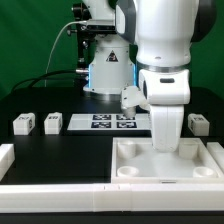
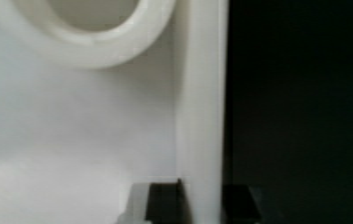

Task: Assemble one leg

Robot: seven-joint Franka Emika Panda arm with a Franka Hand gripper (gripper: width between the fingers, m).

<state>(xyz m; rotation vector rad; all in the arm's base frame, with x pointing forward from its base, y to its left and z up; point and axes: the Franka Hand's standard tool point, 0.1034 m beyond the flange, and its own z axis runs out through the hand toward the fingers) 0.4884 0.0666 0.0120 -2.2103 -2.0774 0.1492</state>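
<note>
Three small white legs with tags lie on the black table: two at the exterior view's left (image 1: 22, 124) (image 1: 52, 123) and one at its right (image 1: 198, 124). None of them shows in the wrist view. My gripper (image 1: 166, 147) is down at the far wall of the large white tray (image 1: 190, 165), well away from the legs. In the wrist view the gripper (image 2: 203, 205) has its dark fingertips (image 2: 164, 206) on either side of the tray's upright rim (image 2: 201, 100), closed against it. A round corner socket (image 2: 102, 30) lies beside the rim.
The marker board (image 1: 112, 122) lies on the table between the legs, behind the tray. A white U-shaped border (image 1: 40, 185) runs along the front, left and right edges. The robot's base and other equipment (image 1: 105, 70) stand at the back.
</note>
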